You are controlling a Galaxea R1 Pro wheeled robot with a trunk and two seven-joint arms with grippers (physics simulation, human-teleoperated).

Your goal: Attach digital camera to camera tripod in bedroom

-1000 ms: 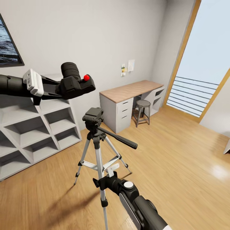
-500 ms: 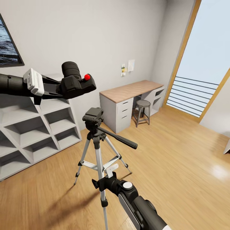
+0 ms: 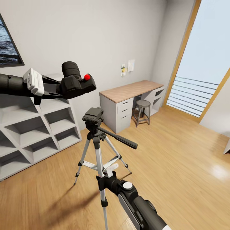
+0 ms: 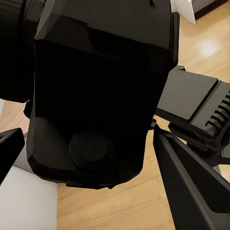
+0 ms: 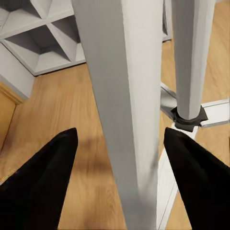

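The small boxy matte-black digital camera with a bright red round button on top [image 3: 76, 84] is held aloft in the left gripper [image 3: 59, 88], whose jaws are closed on the camera body; in the left wrist view the camera's dark underside [image 4: 98, 91] sits between the gripper's parts with wood floor behind. It hangs above and to the left of the tall camera tripod with thin silver-grey legs and a black head with a long pan handle [image 3: 93, 116], well apart from the flat top of that head. The right gripper [image 3: 103, 182] is low down at the tripod's front leg; in the right wrist view its two dark fingers [image 5: 40, 184] stand apart on either side of the grey leg [image 5: 125, 110], spread and not visibly pressing on it, so it looks set to steady the tripod rather than gripping it yet. The step in hand seems to be the right gripper's work at the tripod leg while the camera is held still. The next move likely calls for shifting the camera rightward and down until its base is level over the tripod head, then lowering it squarely, perhaps with the right gripper first closing on the leg so the stand does not tip on the light wood plank floor [image 3: 179, 159].
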